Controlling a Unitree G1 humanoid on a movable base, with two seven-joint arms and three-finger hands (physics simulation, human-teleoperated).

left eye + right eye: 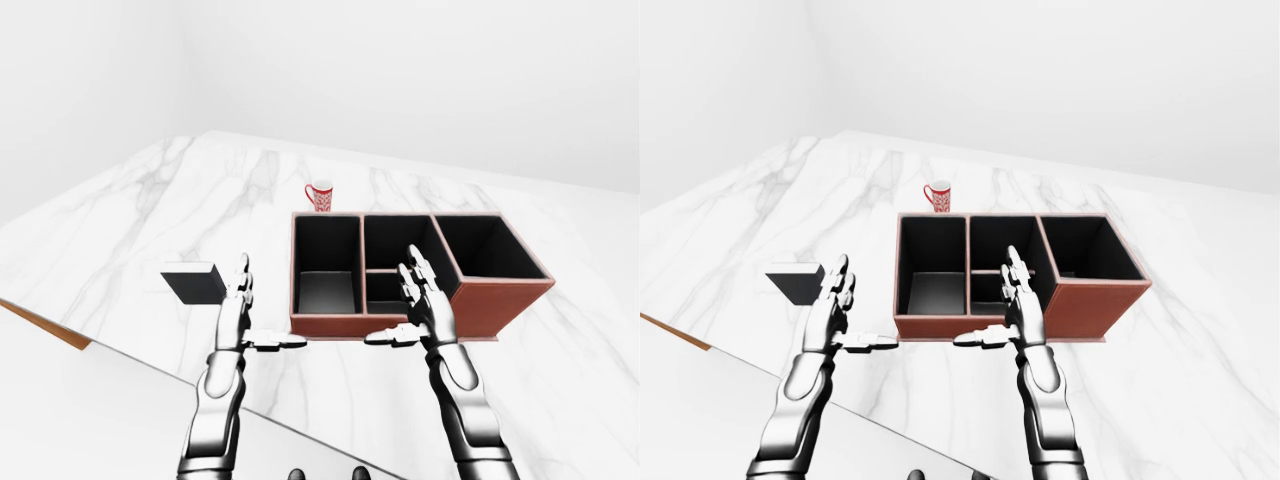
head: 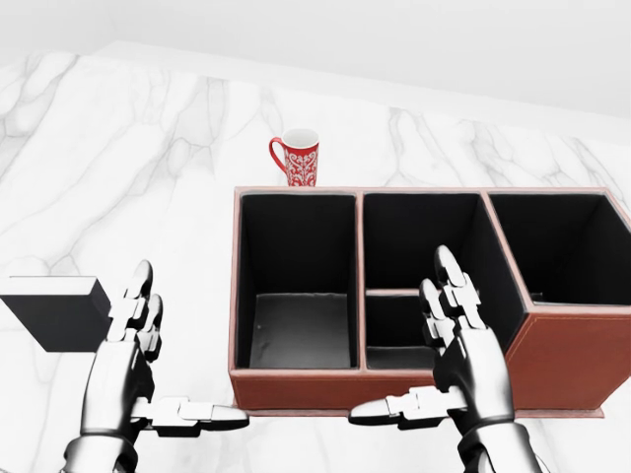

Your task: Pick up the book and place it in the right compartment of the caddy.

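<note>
Dark rectangular book [image 2: 54, 311] stands upright on white marble counter [image 2: 148, 148], left of brown leather four-compartment caddy [image 2: 296, 386]. Left hand [image 2: 123, 370] beside book, right hand [image 2: 463, 345] over caddy: both spread open, empty.

I can read no words, numbers, brands or signs anywhere in these views. The red mug [image 2: 297, 157] carries a white ornamental pattern, but it forms no letters that I can make out. The book [image 2: 57, 310] beside my left hand [image 2: 123, 365] shows only a plain dark cover and a white top, with no title. The caddy [image 2: 567, 357] has bare reddish-brown walls and black insides, unlabelled. The marble desk [image 2: 118, 177] bears only grey veining. My right hand [image 2: 458, 345] carries no markings.
</note>
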